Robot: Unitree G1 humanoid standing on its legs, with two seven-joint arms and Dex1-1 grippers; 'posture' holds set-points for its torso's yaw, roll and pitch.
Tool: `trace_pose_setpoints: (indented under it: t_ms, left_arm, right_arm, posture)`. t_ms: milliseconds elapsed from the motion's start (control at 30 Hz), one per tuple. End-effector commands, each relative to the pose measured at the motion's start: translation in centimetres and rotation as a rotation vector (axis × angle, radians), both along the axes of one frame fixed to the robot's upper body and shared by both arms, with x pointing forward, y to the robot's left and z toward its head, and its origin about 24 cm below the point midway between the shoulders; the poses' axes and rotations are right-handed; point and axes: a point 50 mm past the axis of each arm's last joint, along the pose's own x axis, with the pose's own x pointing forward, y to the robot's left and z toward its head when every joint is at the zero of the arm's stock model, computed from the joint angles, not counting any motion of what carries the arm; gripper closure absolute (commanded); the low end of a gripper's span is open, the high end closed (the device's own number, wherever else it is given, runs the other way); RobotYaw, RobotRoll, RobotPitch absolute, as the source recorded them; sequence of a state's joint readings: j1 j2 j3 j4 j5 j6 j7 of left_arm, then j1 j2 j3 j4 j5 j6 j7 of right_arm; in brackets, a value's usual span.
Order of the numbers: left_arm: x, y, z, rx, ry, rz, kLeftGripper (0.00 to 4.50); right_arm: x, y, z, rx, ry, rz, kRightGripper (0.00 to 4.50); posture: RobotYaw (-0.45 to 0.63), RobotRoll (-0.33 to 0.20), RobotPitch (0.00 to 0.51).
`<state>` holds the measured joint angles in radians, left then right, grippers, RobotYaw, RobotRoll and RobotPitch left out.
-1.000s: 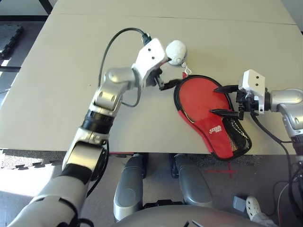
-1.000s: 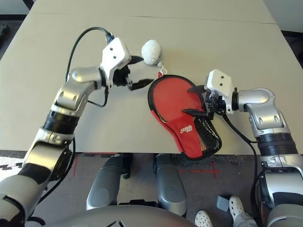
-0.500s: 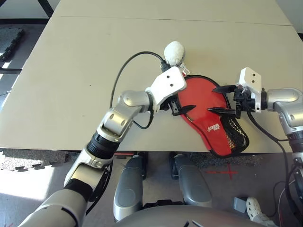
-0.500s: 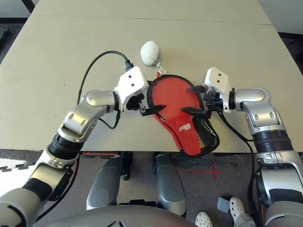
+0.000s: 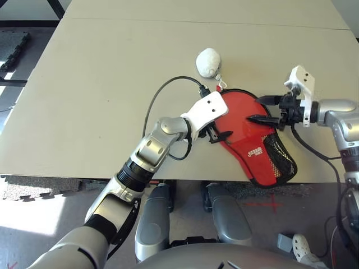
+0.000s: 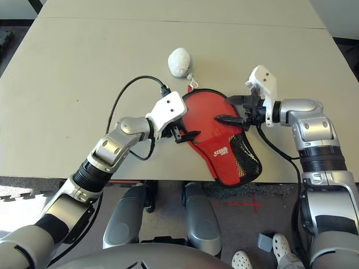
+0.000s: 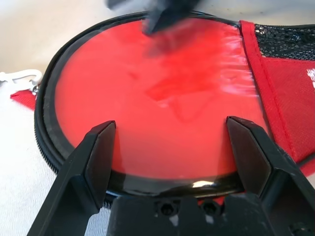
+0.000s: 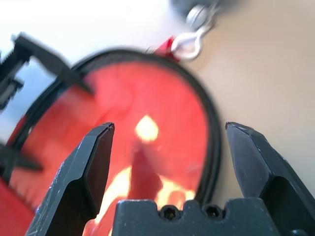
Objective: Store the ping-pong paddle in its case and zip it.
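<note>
Left claw [image 5: 219, 130] sits at the left rim of the case [image 5: 247, 134], fingers spread wide, nothing between them. In the left wrist view the round red face lies right ahead of the left claw [image 7: 170, 142] and spans the gap between both fingers, black zipper edge curving just under the tips. Can't tell if the fingers touch the fabric.

Case lies flat on the bench [image 5: 84, 84], near the front edge, toward the right side. Long axis runs diagonal: round end toward the bench's middle and far side, narrow handle end toward the front right, overhanging the front edge. Black mesh pocket [image 5: 280, 159] and white logo [image 5: 256, 151] sit on that handle end.

Ping-pong paddle: can't tell it apart from the case in the head views. Glossy red disc inside the zipper ring in the left wrist view may be its face; not certain.

White fluffy plush charm [image 5: 207, 61] lies on the bench just beyond the round end, toward the far edge, tied to the case by a small white clip [image 5: 221, 85].

Right claw [image 5: 263, 110] is over the right rim of the round end, fingers wide apart, empty, pointing toward the left arm. One finger is over the red face, the other by the rim. Right wrist view shows the round end and black edge between its fingers [image 8: 93, 162].
</note>
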<state>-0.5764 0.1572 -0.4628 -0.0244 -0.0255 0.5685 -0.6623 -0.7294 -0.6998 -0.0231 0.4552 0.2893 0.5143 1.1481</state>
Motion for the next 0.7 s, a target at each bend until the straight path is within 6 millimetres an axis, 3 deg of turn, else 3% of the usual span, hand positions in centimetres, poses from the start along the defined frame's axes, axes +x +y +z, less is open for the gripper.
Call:
trace_pose_setpoints:
  t_ms: [33,367,700]
  left_arm:
    - [-0.5,0.1,-3.0,0.095,0.106,0.017,0.02]
    - [-0.6,0.1,-3.0,0.106,0.117,0.018,0.02]
    - [-1.3,0.2,-3.1,0.112,0.132,0.023,0.02]
  right_arm:
    - [1.6,0.3,0.4,0.078,-0.009,-0.085,0.0]
    - [6.5,5.5,1.0,0.239,-0.051,-0.252,0.0]
    - [7.8,9.6,0.1,0.332,-0.002,-0.312,0.0]
  posture:
    - [-0.02,0.0,0.304]
    - [0.01,0.0,0.308]
    - [0.06,0.0,0.32]
